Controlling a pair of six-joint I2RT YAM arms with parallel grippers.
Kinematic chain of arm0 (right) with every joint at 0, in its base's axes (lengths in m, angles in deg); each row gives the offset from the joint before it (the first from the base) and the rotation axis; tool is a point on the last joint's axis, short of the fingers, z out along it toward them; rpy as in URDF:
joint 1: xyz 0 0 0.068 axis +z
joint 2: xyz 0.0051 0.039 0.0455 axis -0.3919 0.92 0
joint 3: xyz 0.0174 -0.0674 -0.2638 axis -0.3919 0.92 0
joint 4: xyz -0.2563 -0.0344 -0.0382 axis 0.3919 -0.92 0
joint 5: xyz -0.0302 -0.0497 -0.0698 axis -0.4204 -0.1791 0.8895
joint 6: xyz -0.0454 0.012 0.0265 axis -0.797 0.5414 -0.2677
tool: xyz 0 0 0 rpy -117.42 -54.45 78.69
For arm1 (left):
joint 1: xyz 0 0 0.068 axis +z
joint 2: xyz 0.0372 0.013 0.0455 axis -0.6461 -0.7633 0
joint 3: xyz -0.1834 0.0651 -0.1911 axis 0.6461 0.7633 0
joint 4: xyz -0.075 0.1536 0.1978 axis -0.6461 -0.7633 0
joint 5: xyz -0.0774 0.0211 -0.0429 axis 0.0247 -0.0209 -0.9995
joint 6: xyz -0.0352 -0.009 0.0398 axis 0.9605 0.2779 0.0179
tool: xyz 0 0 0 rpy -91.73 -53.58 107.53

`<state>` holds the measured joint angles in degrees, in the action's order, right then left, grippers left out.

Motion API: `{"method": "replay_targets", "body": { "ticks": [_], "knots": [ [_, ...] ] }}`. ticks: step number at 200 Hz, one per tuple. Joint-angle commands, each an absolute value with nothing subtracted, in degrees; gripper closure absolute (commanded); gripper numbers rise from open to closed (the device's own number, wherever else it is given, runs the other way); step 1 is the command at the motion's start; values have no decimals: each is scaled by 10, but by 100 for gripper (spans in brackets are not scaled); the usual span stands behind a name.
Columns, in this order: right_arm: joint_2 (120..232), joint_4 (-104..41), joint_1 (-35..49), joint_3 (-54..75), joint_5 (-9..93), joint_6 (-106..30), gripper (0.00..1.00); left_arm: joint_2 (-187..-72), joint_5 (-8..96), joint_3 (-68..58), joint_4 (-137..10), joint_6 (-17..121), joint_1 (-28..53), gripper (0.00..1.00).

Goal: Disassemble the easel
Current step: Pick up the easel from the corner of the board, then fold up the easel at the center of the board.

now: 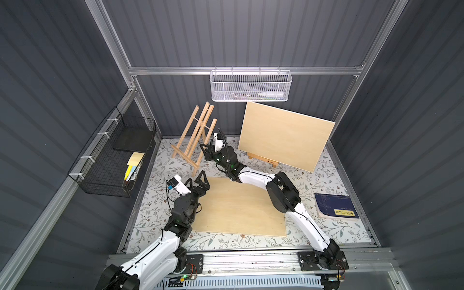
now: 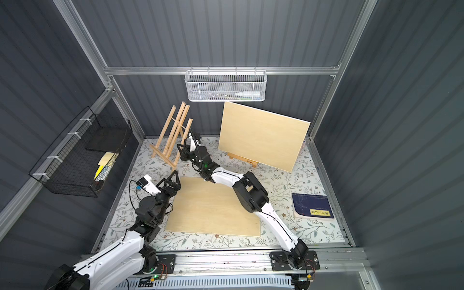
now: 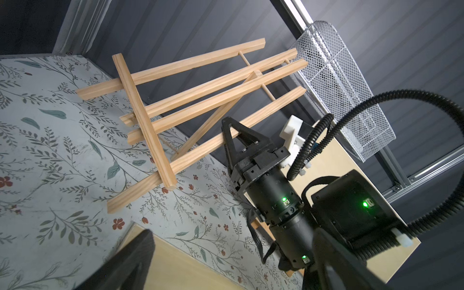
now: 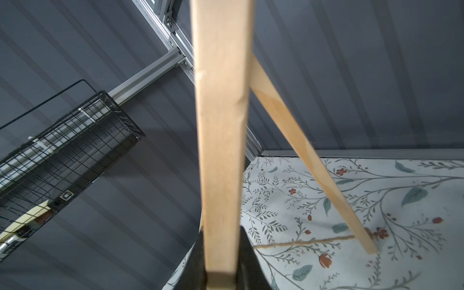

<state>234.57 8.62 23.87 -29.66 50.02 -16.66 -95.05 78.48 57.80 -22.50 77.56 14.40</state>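
Item: wooden easel [image 1: 199, 128] — placed at the back left of the table [image 1: 313, 175], close to the rear wall, leaning back on its prop leg [image 4: 301, 150]. Condition: assembled. The uprights, the ledge bar [image 3: 140, 118] and the prop leg are all seen joined, and a cord [image 4: 301, 242] is strung from the foot of the prop leg towards the front frame. No board is carried on the ledge; one board [image 1: 238, 208] is laid flat on the table in front, close to the frame. Progress is judged early: no wooden part is shown detached, so the folding or separating of the frame is left to be done. Right gripper [image 1: 206, 150]: clamped on the easel's right front upright, about midway up, with the wood held between both fingers, as is confirmed in the right wrist view. Left gripper [image 1: 195, 179]: fingers apart and nothing held — it is poised just in front of the foot of that same upright, near but not touching. A second board [image 1: 286, 136] is propped on a small stand at the back right and is not engaged by either arm.
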Motion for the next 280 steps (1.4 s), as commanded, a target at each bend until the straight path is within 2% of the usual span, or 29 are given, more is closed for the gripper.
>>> {"method": "replay_targets", "body": {
  "ticks": [1, 40, 94, 123, 155, 179, 207, 280],
  "knots": [
    [2310, 144, 231, -274, 504, -109, 100, -942, 778, 556, -240, 798, 141, 1],
    [2286, 171, 222, -233, 518, -21, 100, -938, 764, 479, -302, 825, 141, 0],
    [2270, 183, 211, -188, 533, 104, 100, -1028, 740, 333, -398, 838, 141, 1],
    [2267, 186, 210, -168, 537, 157, 100, -1096, 734, 219, -464, 755, 142, 0],
    [2265, 176, 213, -163, 534, 191, 100, -1183, 785, 61, -612, 662, 142, 1],
    [2273, 172, 216, -170, 534, 210, 100, -1226, 827, -15, -669, 601, 142, 1],
    [2292, 155, 220, -192, 534, 212, 100, -1268, 866, -63, -695, 560, 151, 1],
    [2363, 98, 223, -269, 535, 223, 100, -1456, 838, -186, -778, 517, 218, 2]
  ]
}}
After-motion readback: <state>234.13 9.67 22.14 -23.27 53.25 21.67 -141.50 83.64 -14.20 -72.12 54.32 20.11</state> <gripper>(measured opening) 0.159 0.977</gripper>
